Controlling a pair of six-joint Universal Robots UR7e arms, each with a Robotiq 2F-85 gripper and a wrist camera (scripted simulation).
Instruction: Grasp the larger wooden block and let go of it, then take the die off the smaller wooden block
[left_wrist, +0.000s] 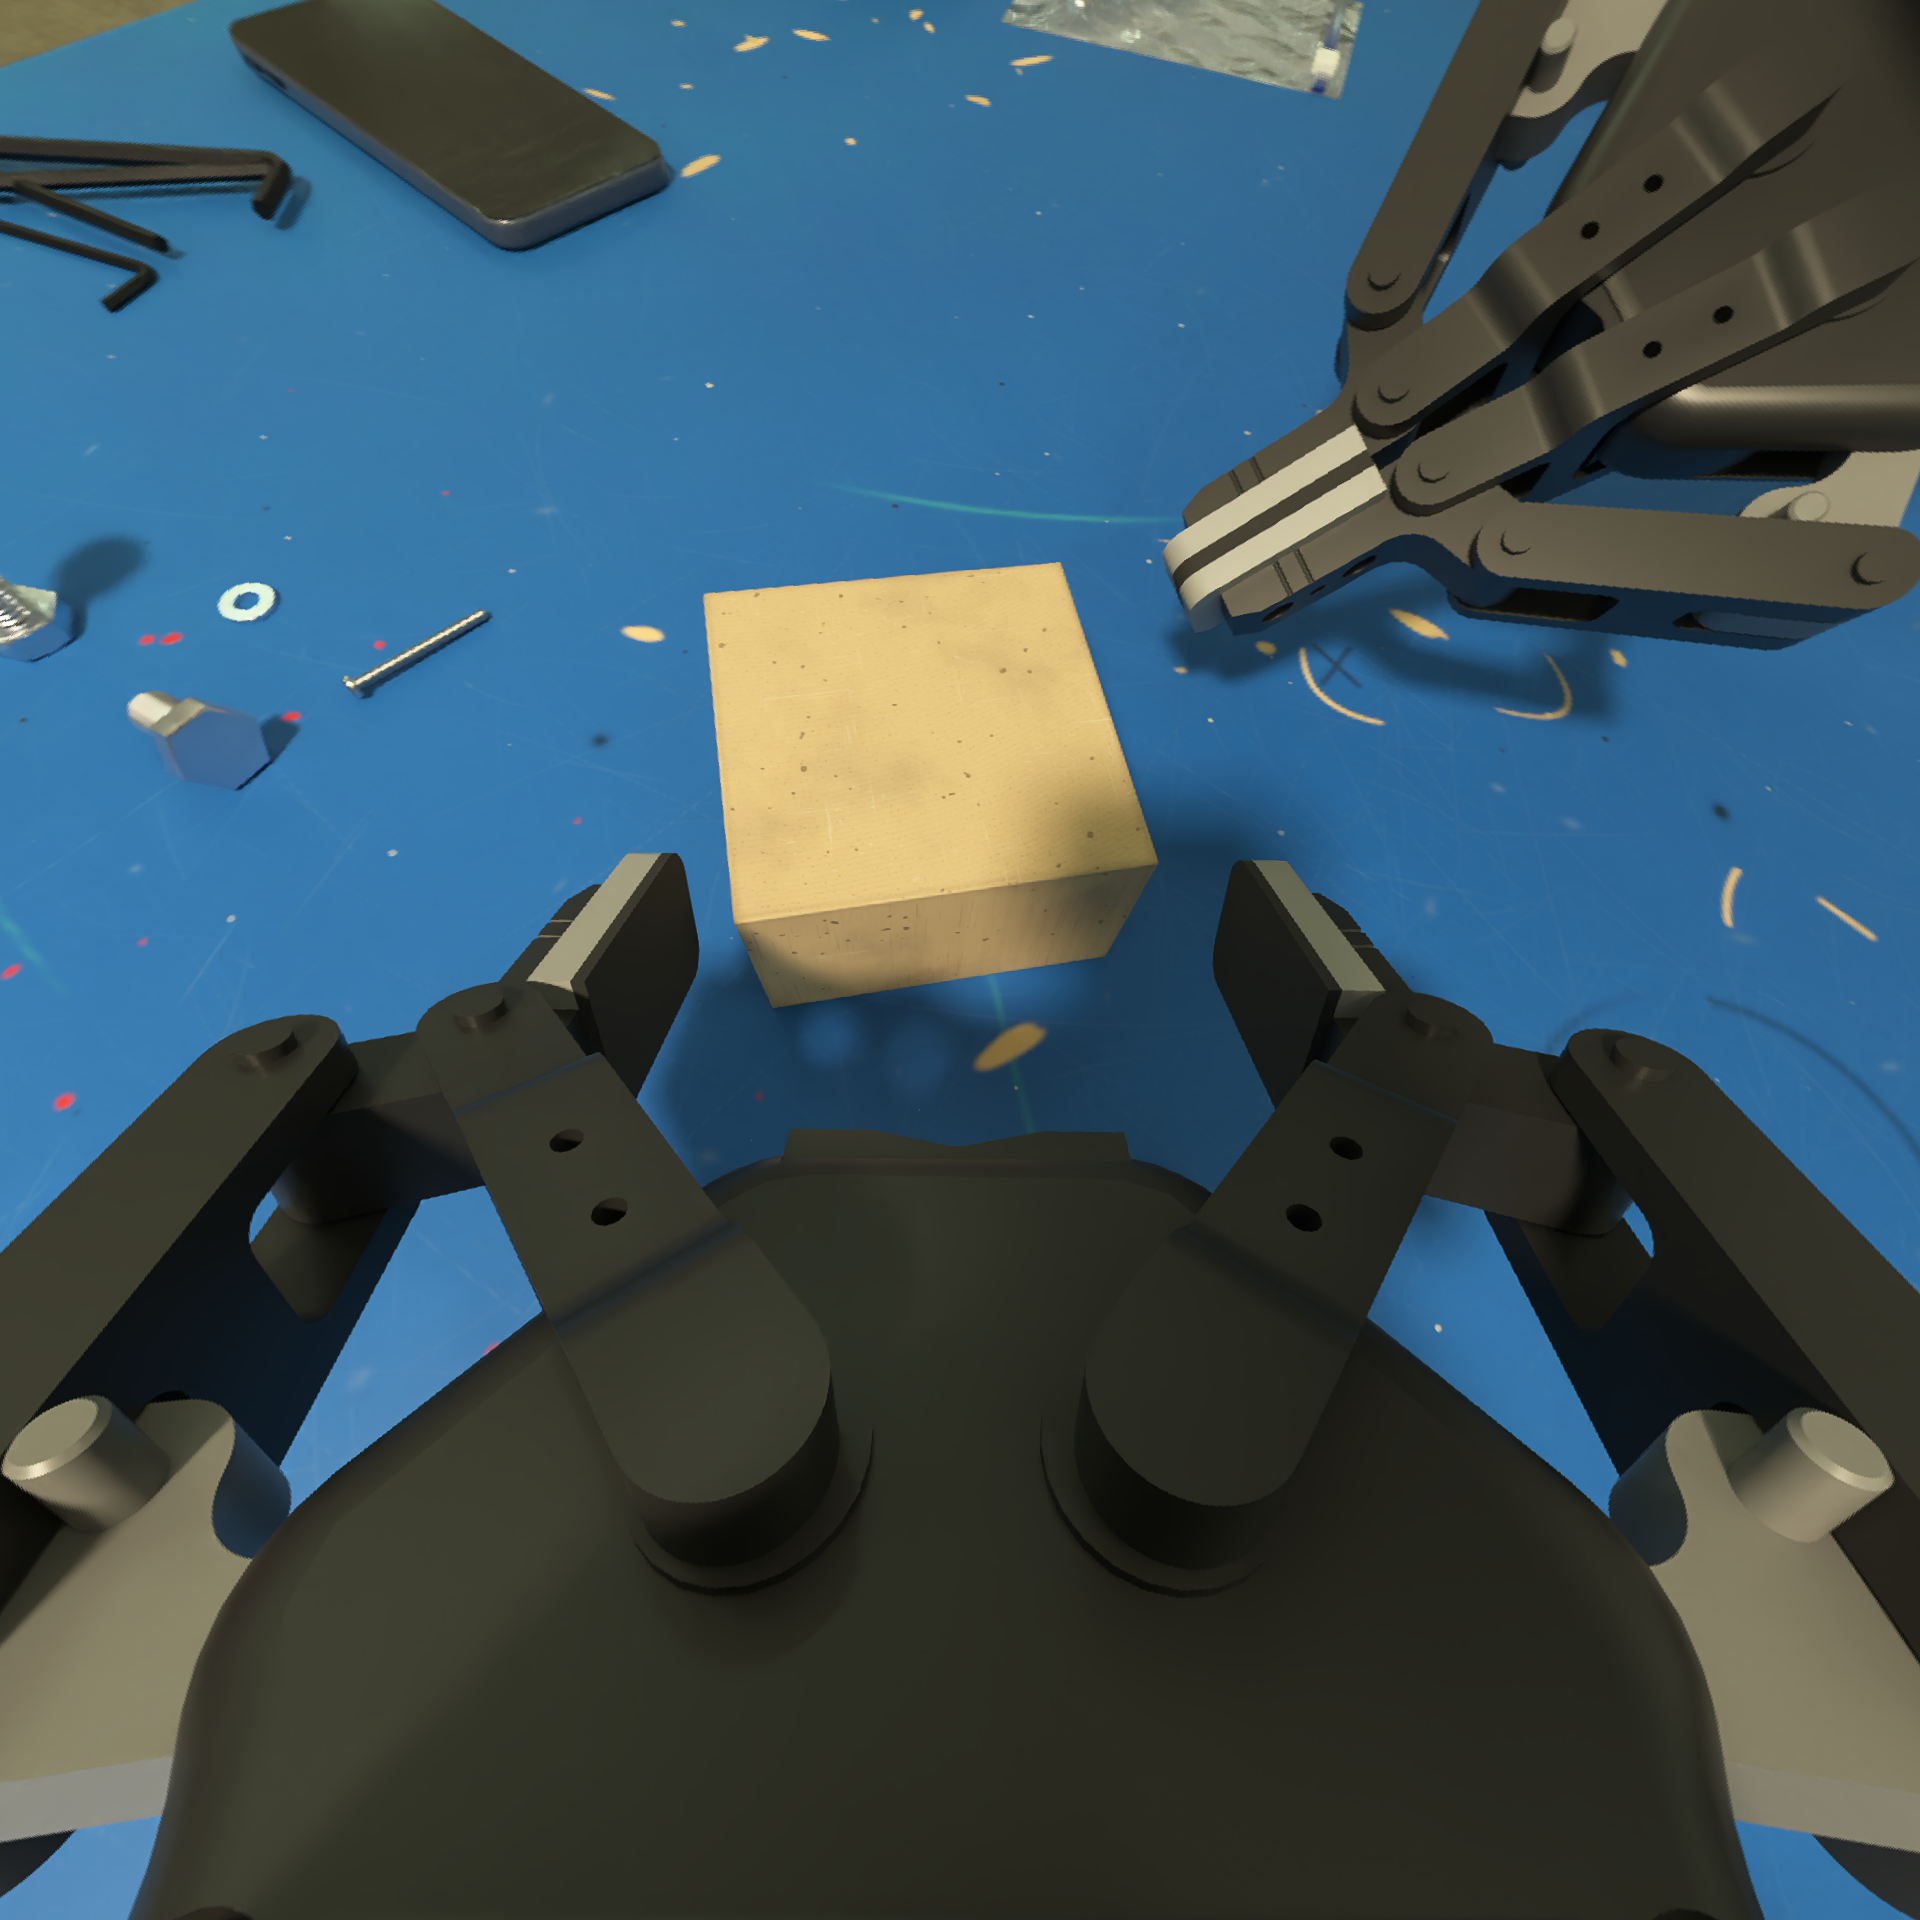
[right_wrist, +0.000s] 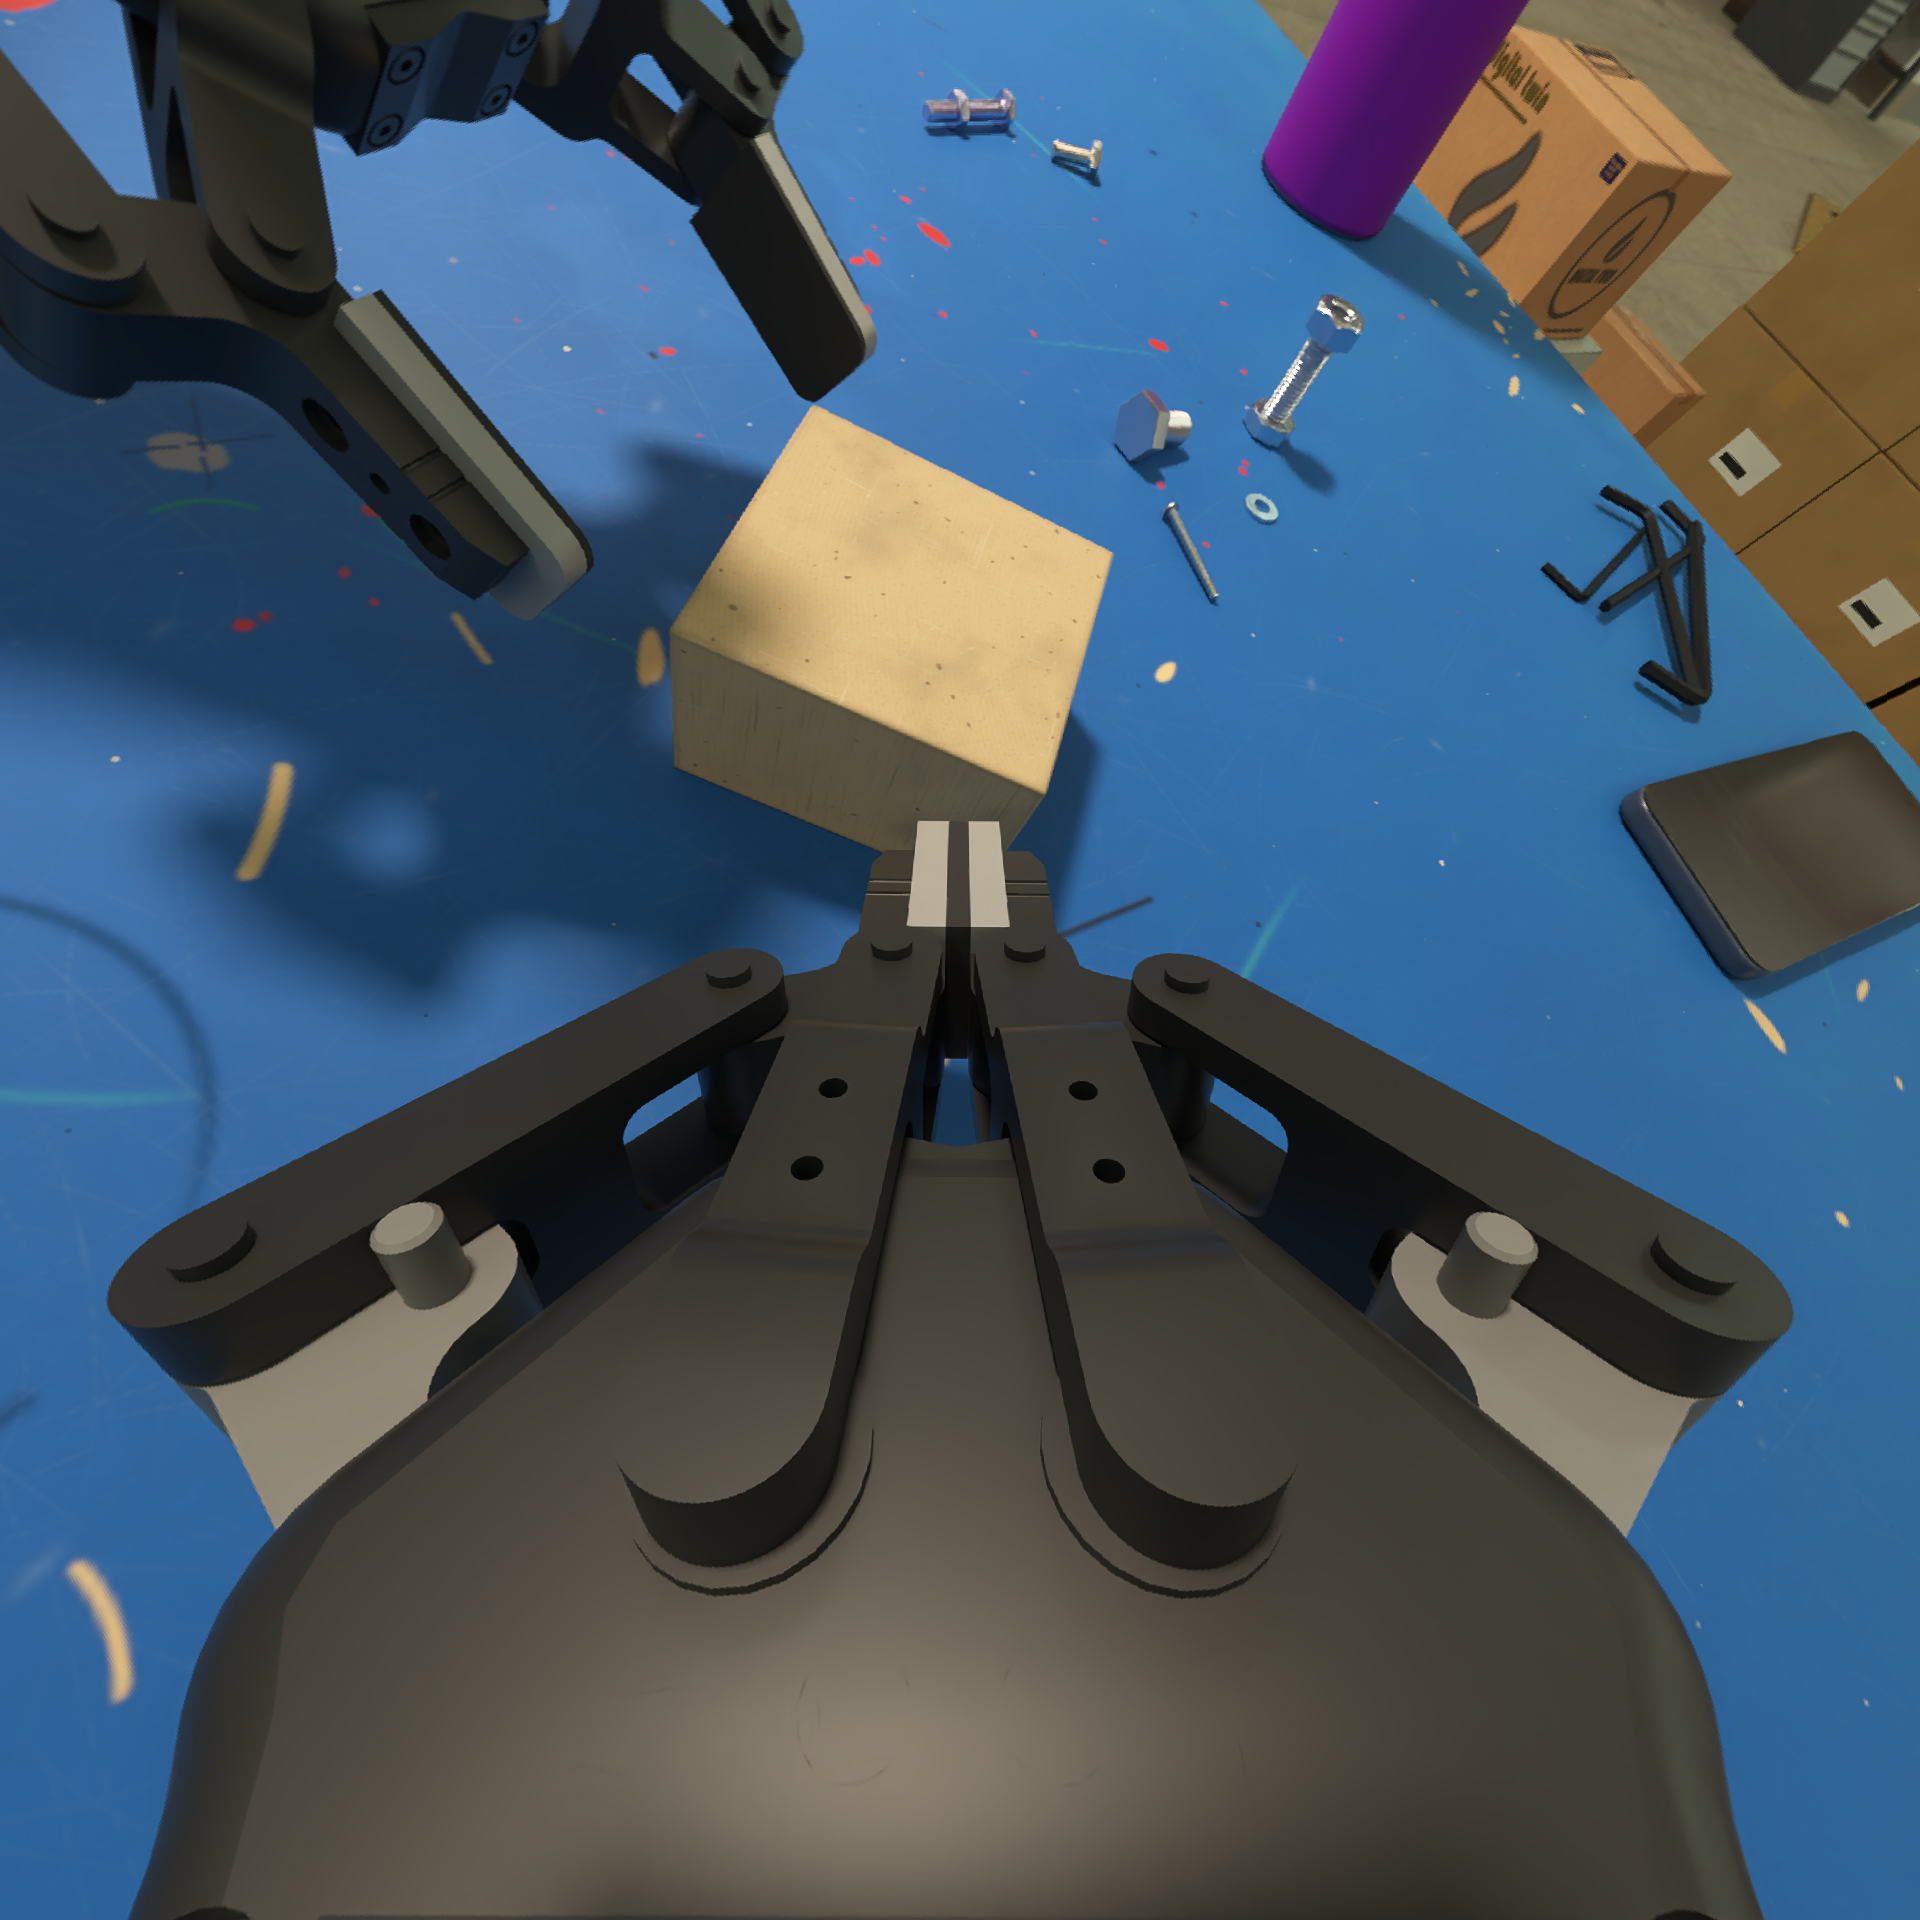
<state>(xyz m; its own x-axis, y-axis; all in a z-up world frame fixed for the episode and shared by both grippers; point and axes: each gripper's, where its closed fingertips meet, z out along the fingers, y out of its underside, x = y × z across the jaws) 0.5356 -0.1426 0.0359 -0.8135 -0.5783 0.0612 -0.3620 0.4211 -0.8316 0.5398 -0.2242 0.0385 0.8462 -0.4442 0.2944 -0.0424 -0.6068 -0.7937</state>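
Nearest in the left wrist view, the left gripper (left_wrist: 954, 914) is spread wide, its two pads (left_wrist: 592, 914) standing apart on either side of the near edge of the wooden block (left_wrist: 914, 758), neither one touching it; the spread looks chosen to clear the block's full width, so this reads as the approach to the first grasp. The block sits flat on the blue table (left_wrist: 623, 416), alone: no die and no second, smaller block appear in either view, so whether this is the larger one can only be presumed. Just beyond the block's far right corner, the right gripper (left_wrist: 1195, 577) hangs low over the table with its fingers pressed together and nothing between them; in its own view the right gripper (right_wrist: 958, 836) points its closed tips at the block's (right_wrist: 894, 613) nearest corner, close to it, probably parked clear of the other arm's path. Farther off lie loose hardware: a hex bolt (left_wrist: 203, 732), a thin screw (left_wrist: 416, 652), a washer (left_wrist: 247, 600), then bent hex keys (left_wrist: 135, 197) and a dark phone (left_wrist: 447, 114). A purple cylinder (right_wrist: 1371, 104) and cardboard boxes (right_wrist: 1579, 166) stand at the table's far edge.
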